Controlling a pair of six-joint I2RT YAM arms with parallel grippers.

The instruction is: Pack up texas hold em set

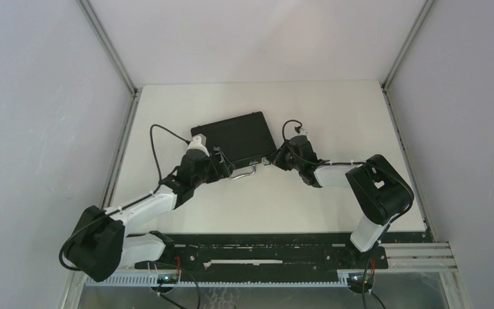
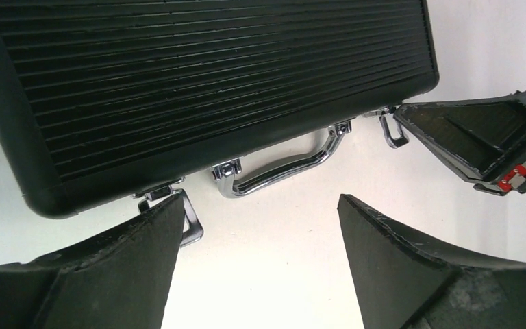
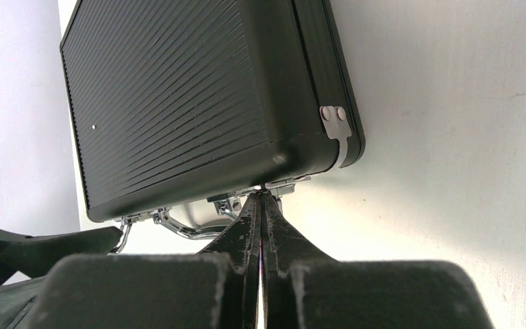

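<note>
The black briefcase lies shut and flat on the white table, its silver handle facing the arms. My left gripper is open and empty in front of the case's near edge. In the left wrist view its left finger sits by the flipped-down left latch, with the handle ahead. My right gripper is shut, its tips touching the right latch under the case's corner. No chips, cards, dice or discs show.
The white table is walled by grey panels left, right and back, with metal frame posts at the rear corners. A black rail runs along the near edge by the arm bases. The right gripper also shows in the left wrist view.
</note>
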